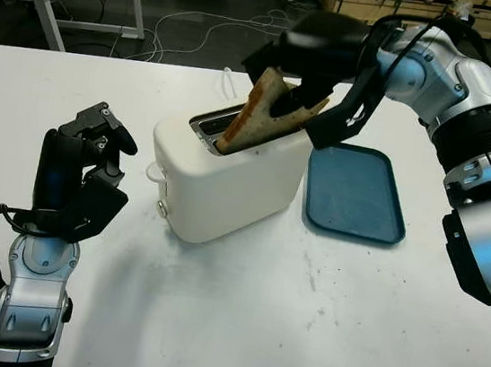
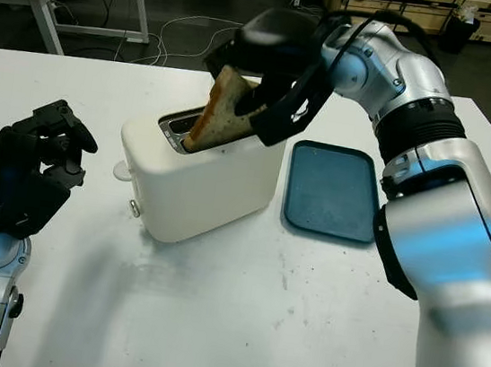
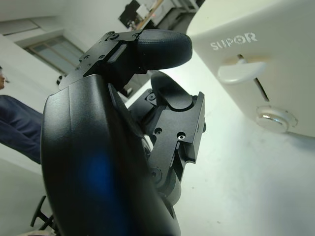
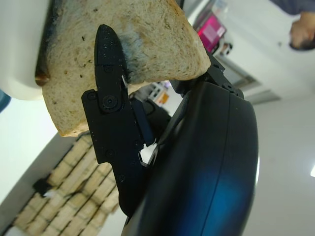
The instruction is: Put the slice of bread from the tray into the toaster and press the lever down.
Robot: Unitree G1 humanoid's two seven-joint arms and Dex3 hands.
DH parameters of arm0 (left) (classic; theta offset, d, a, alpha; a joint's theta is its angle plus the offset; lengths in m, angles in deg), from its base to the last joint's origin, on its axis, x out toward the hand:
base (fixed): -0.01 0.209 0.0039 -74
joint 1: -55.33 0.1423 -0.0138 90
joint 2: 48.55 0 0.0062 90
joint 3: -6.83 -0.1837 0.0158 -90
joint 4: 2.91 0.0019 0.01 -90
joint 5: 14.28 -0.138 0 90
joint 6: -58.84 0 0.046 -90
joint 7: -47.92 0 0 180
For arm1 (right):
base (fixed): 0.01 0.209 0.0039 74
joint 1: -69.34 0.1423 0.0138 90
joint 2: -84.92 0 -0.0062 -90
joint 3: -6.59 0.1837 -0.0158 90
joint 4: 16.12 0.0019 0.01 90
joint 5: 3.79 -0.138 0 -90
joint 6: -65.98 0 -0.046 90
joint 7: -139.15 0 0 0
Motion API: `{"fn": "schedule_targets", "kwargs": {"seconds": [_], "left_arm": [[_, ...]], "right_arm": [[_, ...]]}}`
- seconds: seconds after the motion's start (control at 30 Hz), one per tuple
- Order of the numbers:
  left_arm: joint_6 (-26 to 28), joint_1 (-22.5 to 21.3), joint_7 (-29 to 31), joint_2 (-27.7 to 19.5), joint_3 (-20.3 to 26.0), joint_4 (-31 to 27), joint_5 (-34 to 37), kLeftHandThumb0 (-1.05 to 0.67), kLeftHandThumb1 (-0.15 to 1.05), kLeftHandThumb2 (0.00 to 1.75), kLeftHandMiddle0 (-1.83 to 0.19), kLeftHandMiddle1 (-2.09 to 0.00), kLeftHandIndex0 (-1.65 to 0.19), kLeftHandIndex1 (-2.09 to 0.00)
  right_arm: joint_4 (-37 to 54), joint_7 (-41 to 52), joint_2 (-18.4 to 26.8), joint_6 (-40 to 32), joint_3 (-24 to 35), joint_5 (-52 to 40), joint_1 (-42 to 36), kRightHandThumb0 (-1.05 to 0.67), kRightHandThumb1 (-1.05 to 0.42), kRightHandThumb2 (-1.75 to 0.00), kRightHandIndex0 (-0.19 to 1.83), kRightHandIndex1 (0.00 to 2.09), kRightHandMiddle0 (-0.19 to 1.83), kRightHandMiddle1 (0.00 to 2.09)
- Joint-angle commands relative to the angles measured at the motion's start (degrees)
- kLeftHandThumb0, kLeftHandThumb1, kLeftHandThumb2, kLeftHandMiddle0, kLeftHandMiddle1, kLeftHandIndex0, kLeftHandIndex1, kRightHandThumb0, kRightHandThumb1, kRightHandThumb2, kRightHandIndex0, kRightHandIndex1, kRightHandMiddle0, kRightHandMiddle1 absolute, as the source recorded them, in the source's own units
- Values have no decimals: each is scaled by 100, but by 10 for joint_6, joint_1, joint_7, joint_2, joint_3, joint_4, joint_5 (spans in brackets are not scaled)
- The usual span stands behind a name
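One slice of bread stands tilted with its lower edge inside the slot of the white toaster, pinched by the right hand above it. Just beside the toaster lies the blue tray on the desk. Nearer me, the left hand hovers beside the toaster's lever, fingers curled, holding nothing.

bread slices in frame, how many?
1. The bread slice is gripped by the right hand, tilted, its lower end in the toaster slot. The blue tray holds none.
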Motion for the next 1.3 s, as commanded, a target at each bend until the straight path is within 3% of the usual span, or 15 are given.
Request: {"fn": "schedule_targets", "kwargs": {"seconds": [0.0,0.47,0.5,0.53,0.63,0.73,0.97,1.13,1.27], "left_arm": [[-2,2,-4,2,0,-9,-6,0,92,80,-103,-175,-68,-175],[-11,2,-4,2,-1,-5,-2,2,92,80,-104,-175,-68,-175],[-10,2,-4,3,-1,-4,-2,2,92,81,-105,-175,-69,-175],[-9,2,-5,4,-2,-5,-3,1,92,81,-106,-175,-69,-175],[-6,2,-6,4,-2,-6,-5,0,92,81,-105,-175,-69,-175],[-10,3,-4,2,-2,-4,-6,1,92,81,-106,-175,-69,-175],[-1,3,-2,3,-4,-8,-9,1,92,81,-105,-175,-69,-175],[-5,3,-2,4,-4,-6,-7,2,92,81,-105,-175,-69,-175],[-2,3,-2,3,-4,-7,-10,2,92,80,-105,-175,-69,-175]], "right_arm": [[13,-2,9,15,-8,9,-5,-53,-92,-35,117,175,92,175],[50,-35,8,12,-31,53,2,-55,-92,-37,116,175,89,175],[49,-26,5,8,-31,50,2,-62,-92,-35,111,175,81,170],[49,-8,3,3,-34,48,4,-75,-92,-29,87,161,69,147],[53,44,1,-5,-38,44,7,-94,-92,-25,37,99,60,50],[63,60,2,-6,-32,40,3,-95,-92,-18,6,88,46,11],[70,10,4,6,-16,38,-6,-86,-92,-4,0,75,39,3],[65,-13,4,6,-17,47,0,-85,-91,-1,0,53,31,1],[62,-30,7,-4,-14,48,8,-84,-91,-1,0,47,29,0]]}}
